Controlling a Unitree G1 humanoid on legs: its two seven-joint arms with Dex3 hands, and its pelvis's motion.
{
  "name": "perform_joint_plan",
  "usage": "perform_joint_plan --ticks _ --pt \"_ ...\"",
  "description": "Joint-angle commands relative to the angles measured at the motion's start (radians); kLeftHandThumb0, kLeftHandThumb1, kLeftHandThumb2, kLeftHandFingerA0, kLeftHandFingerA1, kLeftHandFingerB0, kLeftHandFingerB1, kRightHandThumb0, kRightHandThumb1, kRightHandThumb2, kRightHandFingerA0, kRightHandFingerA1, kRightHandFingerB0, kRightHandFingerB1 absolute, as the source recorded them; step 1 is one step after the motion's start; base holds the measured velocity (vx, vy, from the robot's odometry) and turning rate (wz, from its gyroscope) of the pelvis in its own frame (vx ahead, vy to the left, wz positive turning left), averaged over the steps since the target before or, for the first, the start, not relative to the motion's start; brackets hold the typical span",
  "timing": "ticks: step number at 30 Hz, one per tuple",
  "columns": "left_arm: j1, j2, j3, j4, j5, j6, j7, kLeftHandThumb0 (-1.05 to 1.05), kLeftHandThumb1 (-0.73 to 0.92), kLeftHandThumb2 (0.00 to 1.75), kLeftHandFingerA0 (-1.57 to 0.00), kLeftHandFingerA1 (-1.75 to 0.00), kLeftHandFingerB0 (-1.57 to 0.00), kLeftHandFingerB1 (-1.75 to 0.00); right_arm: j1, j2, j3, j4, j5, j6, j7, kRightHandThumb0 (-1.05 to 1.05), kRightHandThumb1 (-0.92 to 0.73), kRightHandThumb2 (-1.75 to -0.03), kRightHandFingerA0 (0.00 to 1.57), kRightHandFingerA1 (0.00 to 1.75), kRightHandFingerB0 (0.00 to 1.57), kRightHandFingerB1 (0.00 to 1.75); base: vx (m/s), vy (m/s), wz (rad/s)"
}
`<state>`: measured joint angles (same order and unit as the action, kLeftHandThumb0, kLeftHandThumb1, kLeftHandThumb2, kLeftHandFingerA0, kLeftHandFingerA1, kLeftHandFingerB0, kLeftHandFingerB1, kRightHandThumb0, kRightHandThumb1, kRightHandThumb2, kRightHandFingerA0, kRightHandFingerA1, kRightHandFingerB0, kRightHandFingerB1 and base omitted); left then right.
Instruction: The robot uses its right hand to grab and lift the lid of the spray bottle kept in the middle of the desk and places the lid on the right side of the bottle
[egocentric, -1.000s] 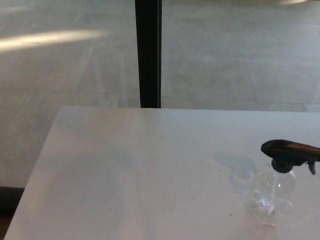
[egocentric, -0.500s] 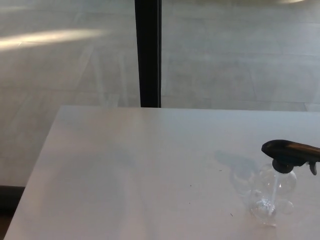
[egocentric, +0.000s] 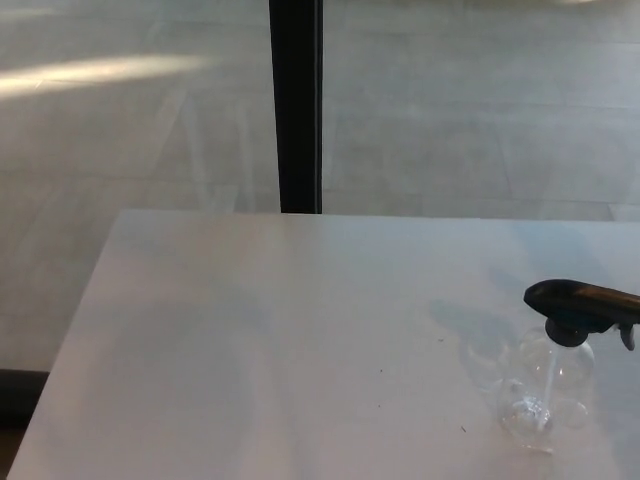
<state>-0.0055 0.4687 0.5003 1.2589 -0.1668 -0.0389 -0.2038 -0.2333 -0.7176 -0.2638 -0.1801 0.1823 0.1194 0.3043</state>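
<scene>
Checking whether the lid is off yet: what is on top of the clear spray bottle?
The black lid sits on the bottle, covering its neck. Its tube shows through the glass.

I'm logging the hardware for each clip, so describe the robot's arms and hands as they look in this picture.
Neither arm nor hand shows in the head view now, so nothing of their colour, shape or cabling can be told. The picture holds the white table and, near its right edge, the clear spray bottle with its black lid on top.
</scene>
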Motion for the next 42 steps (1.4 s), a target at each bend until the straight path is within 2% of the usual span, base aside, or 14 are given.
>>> perform_joint_plan --ticks 1,2,8,13,14,16,18,28,30,33,34,36,37,42 --pt "0.006 0.015 0.002 0.01 -0.019 -0.019 -0.002 -0.62 0.49 0.88 -0.53 -0.68 -0.34 -0.54 -0.085 -0.103 0.202 -0.014 -0.152 0.014 0.152 -0.73 -0.64 -0.59 0.16 0.36 0.2 0.27 0.0 0.0 0.0" --pt "0.004 0.017 -0.001 0.01 -0.015 -0.018 0.002 -0.62 0.64 0.59 -0.58 -0.61 -0.39 -0.43 -0.093 -0.11 0.231 0.001 -0.181 -0.013 0.152 -0.71 -0.65 -0.59 0.16 0.36 0.2 0.27 0.0 0.0 0.0" --pt "0.006 0.019 -0.004 0.008 -0.016 -0.024 -0.008 -0.64 0.5 0.9 -0.55 -0.69 -0.31 -0.54 -0.127 -0.131 0.316 0.04 -0.231 -0.029 0.167 -0.73 -0.65 -0.6 0.16 0.34 0.2 0.28 0.0 0.0 0.0" --pt "0.005 0.019 -0.001 0.009 -0.023 -0.019 -0.01 -0.62 0.64 0.59 -0.56 -0.61 -0.38 -0.43 -0.142 -0.141 0.344 0.048 -0.245 -0.02 0.198 -0.73 -0.64 -0.6 0.13 0.37 0.21 0.28 0.0 0.0 0.0" --pt "0.003 0.019 0.002 0.012 -0.026 -0.016 -0.006 -0.62 0.49 0.89 -0.53 -0.68 -0.35 -0.54 -0.145 -0.142 0.348 0.045 -0.247 -0.01 0.204 -0.76 -0.52 -0.87 0.07 0.46 0.14 0.41 0.0 0.0 0.0" --pt "0.004 0.019 0.003 0.012 -0.029 -0.014 -0.007 -0.61 0.64 0.59 -0.56 -0.63 -0.38 -0.43 -0.151 -0.153 0.368 0.043 -0.275 0.007 0.224 -0.38 -0.36 -0.97 0.03 0.53 0.0 0.47 0.0 0.0 0.0" --pt "0.004 0.019 -0.001 0.012 -0.026 -0.018 -0.007 -0.61 0.63 0.59 -0.58 -0.63 -0.37 -0.43 -0.156 -0.162 0.38 0.037 -0.292 0.014 0.245 -0.8 -0.55 -0.93 0.03 0.38 0.1 0.41 0.0 0.0 0.0" --pt "0.006 0.022 -0.01 0.01 -0.025 -0.019 -0.018 -0.64 0.64 0.59 -0.56 -0.62 -0.39 -0.42 -0.197 -0.222 0.476 -0.057 -0.359 0.152 0.398 -0.82 -0.51 -0.92 0.04 0.24 0.09 0.33 0.0 0.0 0.0" --pt "0.006 0.019 -0.011 0.013 -0.023 -0.018 -0.01 -0.62 0.49 0.89 -0.52 -0.68 -0.34 -0.54 -0.198 -0.229 0.494 -0.082 -0.385 0.164 0.409 -0.79 -0.62 -0.61 0.07 0.31 0.15 0.28 0.0 0.0 0.0" --pt "0.008 0.02 -0.018 0.008 -0.018 -0.018 -0.006 -0.59 0.66 0.6 -0.59 -0.6 -0.4 -0.42 -0.192 -0.204 0.496 -0.099 -0.399 0.198 0.393 -0.63 -0.6 -0.59 0.44 0.98 0.27 0.3 0.0 0.0 0.0" --pt "0.008 0.02 -0.021 0.009 -0.015 -0.019 -0.005 -0.61 0.66 0.6 -0.56 -0.61 -0.37 -0.42 -0.186 -0.195 0.49 -0.1 -0.402 0.187 0.379 -0.63 -0.5 -0.86 0.49 0.77 0.21 0.44 0.0 0.0 0.0" --pt "0.007 0.02 -0.022 0.011 -0.016 -0.02 -0.004 -0.63 0.51 0.91 -0.57 -0.69 -0.34 -0.54 -0.182 -0.2 0.488 -0.099 -0.428 0.137 0.364 -0.6 -0.69 -0.61 0.62 0.58 0.29 0.31 0.0 0.0 0.0" --pt "0.012 0.019 -0.021 0.012 -0.019 -0.021 -0.005 -0.64 0.51 0.91 -0.56 -0.69 -0.34 -0.54 -0.18 -0.196 0.488 -0.101 -0.435 0.135 0.362 -0.64 -0.58 -0.91 0.64 0.68 0.25 0.46 0.0 0.0 0.0" --pt "0.013 0.016 -0.016 0.016 -0.026 -0.023 -0.002 -0.63 0.64 0.6 -0.6 -0.62 -0.4 -0.42 -0.167 -0.179 0.479 -0.111 -0.492 0.112 0.314 -0.32 -0.77 -0.63 1.06 0.85 0.48 0.39 0.0 0.0 0.0"
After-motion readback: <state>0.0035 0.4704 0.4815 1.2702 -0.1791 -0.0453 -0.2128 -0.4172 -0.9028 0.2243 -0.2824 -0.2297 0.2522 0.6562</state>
